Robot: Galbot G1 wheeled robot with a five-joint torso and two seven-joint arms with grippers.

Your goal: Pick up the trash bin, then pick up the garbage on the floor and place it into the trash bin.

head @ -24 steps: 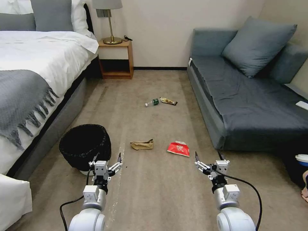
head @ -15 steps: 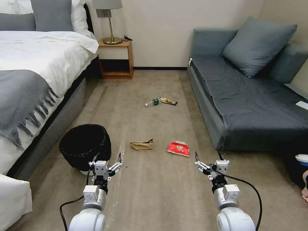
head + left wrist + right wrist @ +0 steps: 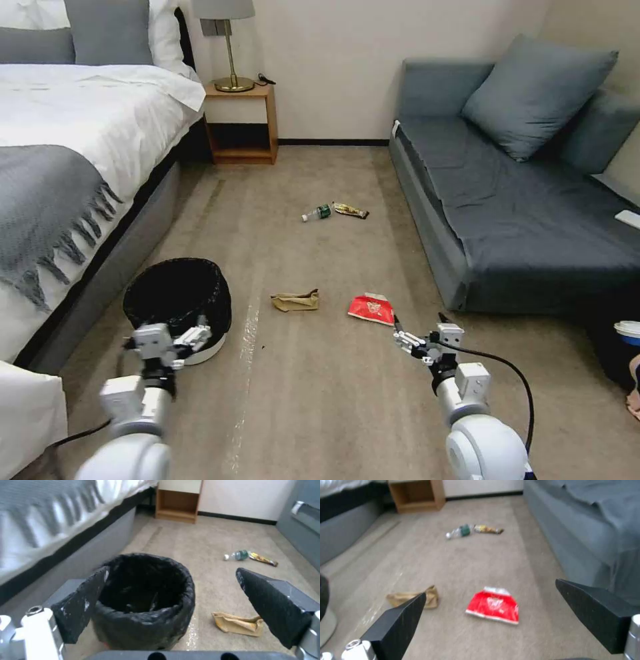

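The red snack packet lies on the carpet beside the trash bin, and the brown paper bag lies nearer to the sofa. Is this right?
No, the two are swapped. In the head view the brown paper bag lies nearer the trash bin, and the red snack packet lies nearer the sofa. Both are on the carpet.

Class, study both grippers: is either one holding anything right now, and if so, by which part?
Nothing is held. The left gripper stands open before the trash bin; the right gripper is open above the floor.
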